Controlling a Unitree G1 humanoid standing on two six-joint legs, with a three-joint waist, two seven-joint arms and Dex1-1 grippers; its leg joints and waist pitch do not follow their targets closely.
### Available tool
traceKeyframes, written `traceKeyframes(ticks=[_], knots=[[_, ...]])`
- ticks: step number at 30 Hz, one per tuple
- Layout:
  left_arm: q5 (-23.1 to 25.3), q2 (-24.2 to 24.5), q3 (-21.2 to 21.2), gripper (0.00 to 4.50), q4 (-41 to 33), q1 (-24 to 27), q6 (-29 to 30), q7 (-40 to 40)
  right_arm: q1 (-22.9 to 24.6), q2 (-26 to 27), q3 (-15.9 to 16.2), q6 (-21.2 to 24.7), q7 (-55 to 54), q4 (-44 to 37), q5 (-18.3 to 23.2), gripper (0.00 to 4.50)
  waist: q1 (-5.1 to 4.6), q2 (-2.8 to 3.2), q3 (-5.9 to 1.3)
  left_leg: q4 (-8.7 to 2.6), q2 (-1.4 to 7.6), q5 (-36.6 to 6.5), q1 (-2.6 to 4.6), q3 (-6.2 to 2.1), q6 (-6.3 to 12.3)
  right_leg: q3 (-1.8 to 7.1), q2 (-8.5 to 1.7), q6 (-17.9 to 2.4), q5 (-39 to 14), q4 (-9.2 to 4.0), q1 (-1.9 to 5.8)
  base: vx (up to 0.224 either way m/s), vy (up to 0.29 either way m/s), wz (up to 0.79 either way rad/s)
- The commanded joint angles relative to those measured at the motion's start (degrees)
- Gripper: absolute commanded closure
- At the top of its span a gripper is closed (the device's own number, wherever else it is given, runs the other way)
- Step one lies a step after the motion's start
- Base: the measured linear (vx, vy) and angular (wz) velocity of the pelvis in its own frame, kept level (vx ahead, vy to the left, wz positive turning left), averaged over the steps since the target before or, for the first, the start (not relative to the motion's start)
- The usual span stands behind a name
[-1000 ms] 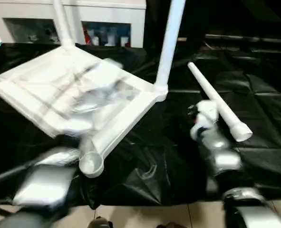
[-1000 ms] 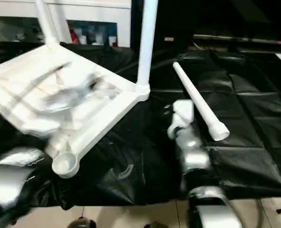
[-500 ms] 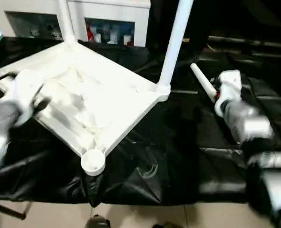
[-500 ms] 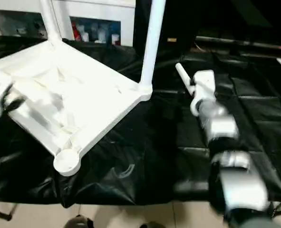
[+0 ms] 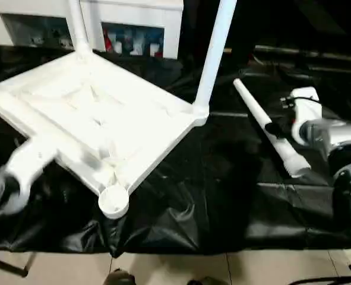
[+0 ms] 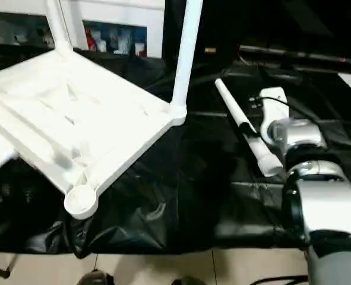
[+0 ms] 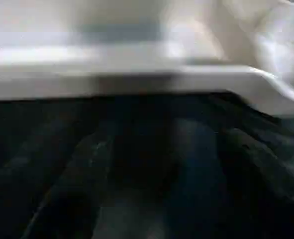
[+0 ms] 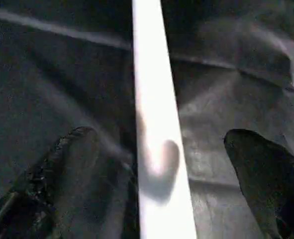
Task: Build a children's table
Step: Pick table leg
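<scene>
Left eye view: the white table top (image 5: 98, 119) lies underside up on the left of the black-draped work table (image 5: 223, 196), ribs showing.
Fitted legs: two legs (image 5: 214, 53) stand upright in the far corner sockets.
Empty socket: a round corner socket (image 5: 113, 202) at the near corner faces up.
Loose leg: a tapered leg (image 5: 270, 127) lies flat on the right, well apart from the top, wide end nearer.
Right gripper: right gripper (image 8: 161, 164) spread wide, one black finger (image 8: 72, 169) on each side of the loose leg, not closed on it.
Left arm: left arm (image 5: 21, 172) at the near left edge of the top; its fingers are open.
Background: white shelving (image 5: 127, 24) at far left.
</scene>
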Motion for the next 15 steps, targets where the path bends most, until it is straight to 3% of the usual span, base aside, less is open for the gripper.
traceKeyframes(ticks=[1,3,6,15], knots=[[-1.9,0.3,-0.1,0.4,-2.4,0.1,1.1,-0.9,-0.8,-1.2,0.5,1.3,1.2,1.4,-1.2,0.0,0.04,0.84,-3.54,-3.48,0.84,-10.5,0.57,0.12,-1.65,2.76,-3.66,-12.6,-7.1,-3.98,2.67,0.0,0.0,0.0],[-2.4,-0.3,-0.1,0.28,-2.8,0.0,1.3,-0.9,-0.7,-1.2,0.6,1.5,1.7,1.9,-1.3,0.0,0.15,0.95,-3.54,-3.45,0.87,-10.8,0.75,0.17,-1.6,2.75,-3.54,-12.7,-6.6,-3.99,2.52,0.0,0.0,0.0],[-2.7,-4.9,-1.5,0.01,-1.5,-2.3,-0.3,1.2,0.6,-0.7,0.9,2.1,1.6,3.2,-2.1,0.0,0.29,1.0,-3.71,-3.38,0.8,-9.9,0.62,0.13,-1.93,2.75,-3.52,-13.0,-5.0,-3.75,2.76,0.0,0.0,0.0],[-6.2,-9.6,-2.1,0.01,-3.6,-4.5,-0.2,3.2,2.8,-0.1,1.9,2.2,0.7,4.2,-3.8,0.0,0.4,0.83,-4.0,-3.11,0.74,-9.1,0.46,0.03,-1.79,2.62,-3.59,-13.1,-3.8,-3.48,3.03,0.0,0.0,0.0]])
